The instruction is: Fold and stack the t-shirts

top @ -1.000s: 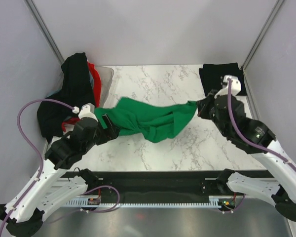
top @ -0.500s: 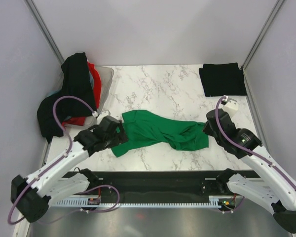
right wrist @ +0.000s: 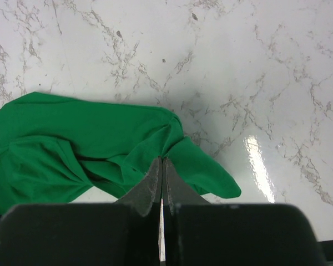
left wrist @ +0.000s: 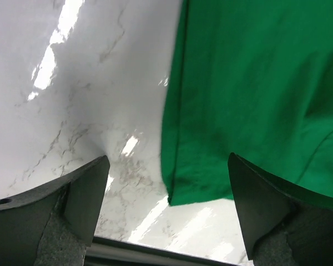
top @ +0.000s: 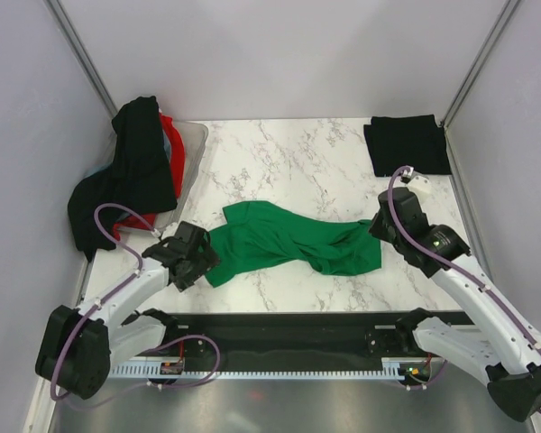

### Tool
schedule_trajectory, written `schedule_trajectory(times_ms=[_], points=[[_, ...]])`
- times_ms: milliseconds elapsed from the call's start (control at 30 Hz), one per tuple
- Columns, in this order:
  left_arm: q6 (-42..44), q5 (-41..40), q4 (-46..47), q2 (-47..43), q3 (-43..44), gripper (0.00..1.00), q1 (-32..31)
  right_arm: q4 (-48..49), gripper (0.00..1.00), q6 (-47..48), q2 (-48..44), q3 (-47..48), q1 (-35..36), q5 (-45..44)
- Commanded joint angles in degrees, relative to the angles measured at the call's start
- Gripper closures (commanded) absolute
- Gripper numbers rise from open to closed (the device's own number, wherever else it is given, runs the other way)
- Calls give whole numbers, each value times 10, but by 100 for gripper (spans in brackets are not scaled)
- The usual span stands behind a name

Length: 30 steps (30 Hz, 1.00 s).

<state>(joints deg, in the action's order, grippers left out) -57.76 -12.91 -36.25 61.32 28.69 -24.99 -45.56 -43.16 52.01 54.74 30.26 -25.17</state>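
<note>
The bright green t-shirt (top: 288, 239) lies crumpled lengthwise on the marble table (top: 288, 162). My left gripper (top: 201, 257) is open, low over the shirt's near left corner (left wrist: 211, 183), which lies between the spread fingers (left wrist: 89, 188) without touching them. My right gripper (top: 376, 230) is shut, and its tips pinch a fold at the shirt's right end (right wrist: 172, 138). A folded black t-shirt (top: 406, 144) lies at the far right corner. Black t-shirts (top: 135, 153) and a red one (top: 171, 153) hang over the tub at the far left.
The translucent plastic tub (top: 195, 149) stands at the far left against the grey wall. A black rail (top: 279, 329) runs along the table's near edge, on the near side of the left gripper. Grey walls close in both sides.
The green shirt has come down onto the table. My left gripper has come down, still open, at the near left. My right gripper moved nearer, still pinching.
</note>
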Motion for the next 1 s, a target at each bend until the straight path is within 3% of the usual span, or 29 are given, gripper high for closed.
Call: schedule_trajectory(times_ms=[0,167,233,267,333,433,600,700,800,967], points=[[3,29,70,-6,-21,7,38,42,100,22,8,-8,-24,48],[16,58,145,66,-10,15,39,64,100,40,26,-21,-63,92],[20,60,162,97,4,26,38,68,100,46,32,-22,-72,108],[30,62,176,106,11,58,39,71,100,52,34,-21,-84,112],[40,67,180,123,39,95,39,73,100,58,42,-19,-96,128],[60,67,140,103,93,98,39,79,100,71,62,-3,-126,154],[98,24,23,-71,205,98,35,80,100,94,119,93,-175,189],[163,47,18,-151,306,98,32,78,100,103,177,189,-194,212],[222,142,25,-181,348,98,17,69,100,111,252,288,-209,237],[285,382,104,-218,291,97,-51,62,100,127,314,372,-230,251]])
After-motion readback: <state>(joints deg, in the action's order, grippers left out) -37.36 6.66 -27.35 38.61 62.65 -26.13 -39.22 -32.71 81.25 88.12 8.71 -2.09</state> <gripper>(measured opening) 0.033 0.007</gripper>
